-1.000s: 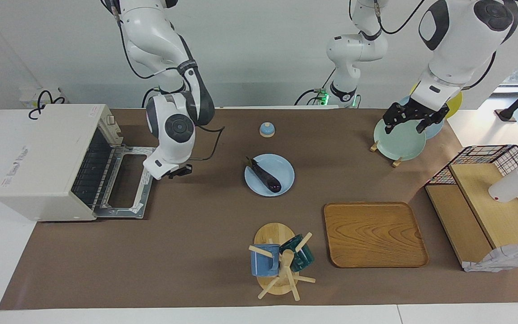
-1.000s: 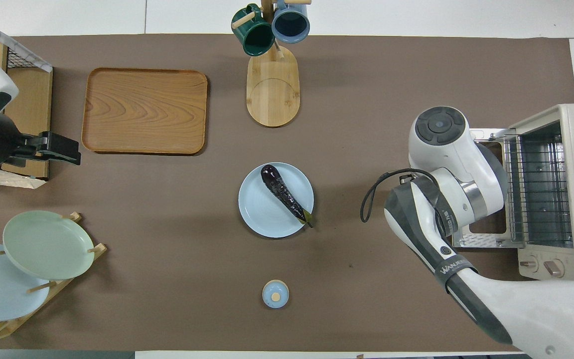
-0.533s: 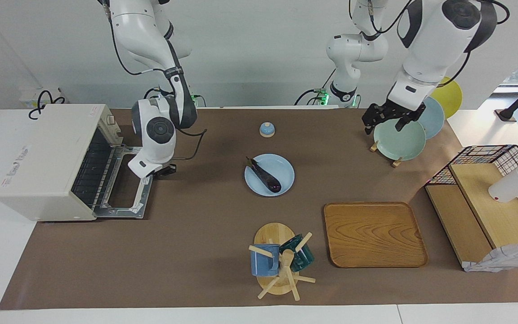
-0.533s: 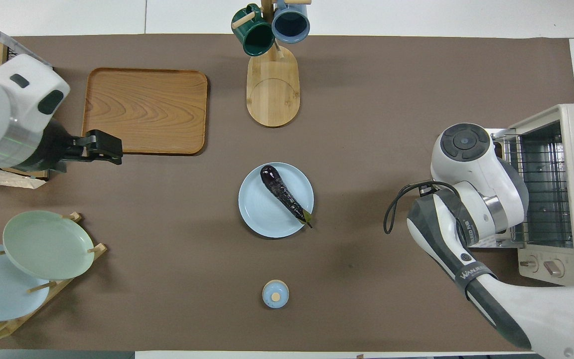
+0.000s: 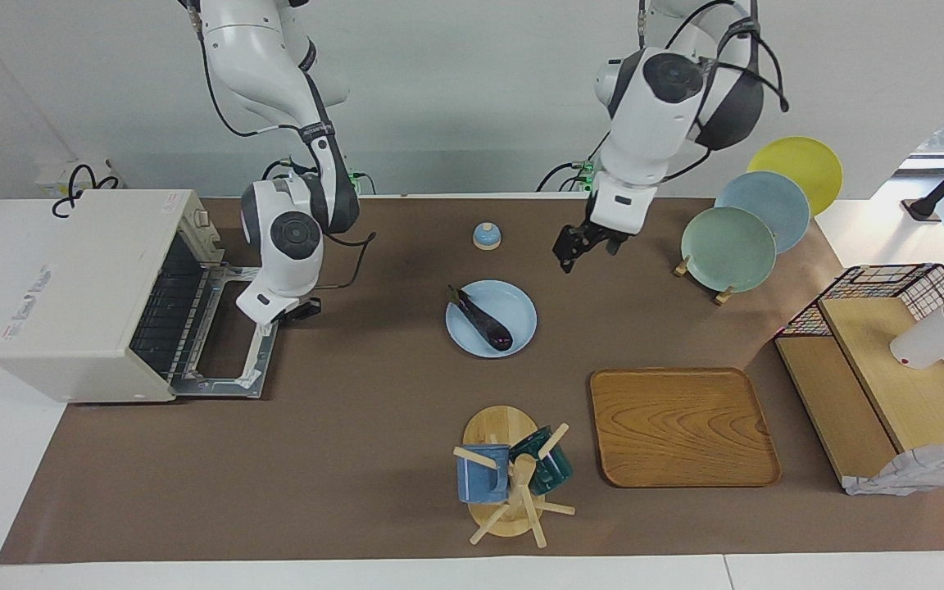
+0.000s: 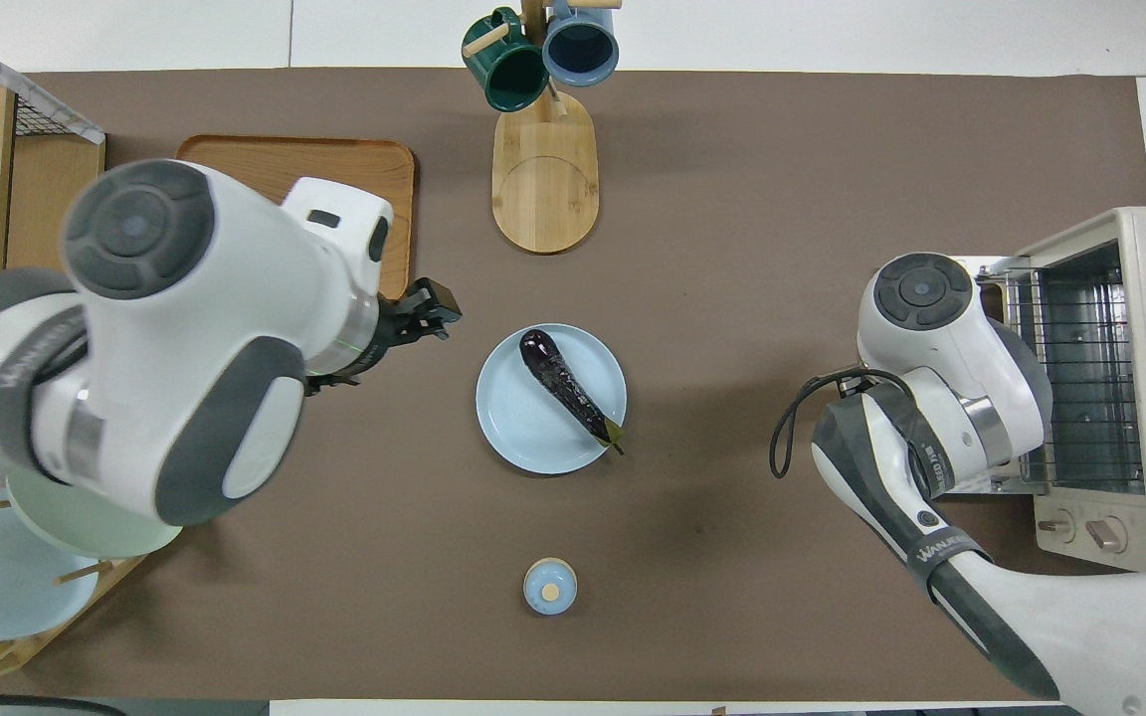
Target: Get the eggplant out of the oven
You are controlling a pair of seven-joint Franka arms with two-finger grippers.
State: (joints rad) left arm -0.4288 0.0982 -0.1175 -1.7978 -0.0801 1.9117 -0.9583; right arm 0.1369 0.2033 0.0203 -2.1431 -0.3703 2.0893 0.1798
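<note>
On the right arm's dark sleeve we read "WANJEE", only partly legible; the oven (image 5: 87,295) carries a grey logo on its top that we cannot read and a small red warning label beside its knobs. This oven is a boxy cream-white metal case with a wire rack, and its glass door lies open and flat. Our right gripper (image 5: 306,309) is low, just beside this door; whether it is wide or narrow we cannot tell. Our left gripper (image 5: 583,244) hangs in the air with its fingers wide open, holding nothing. Below and beside it lies the eggplant (image 5: 482,323), slender, glossy and dark purple, on a round pale blue plate (image 5: 519,310).
</note>
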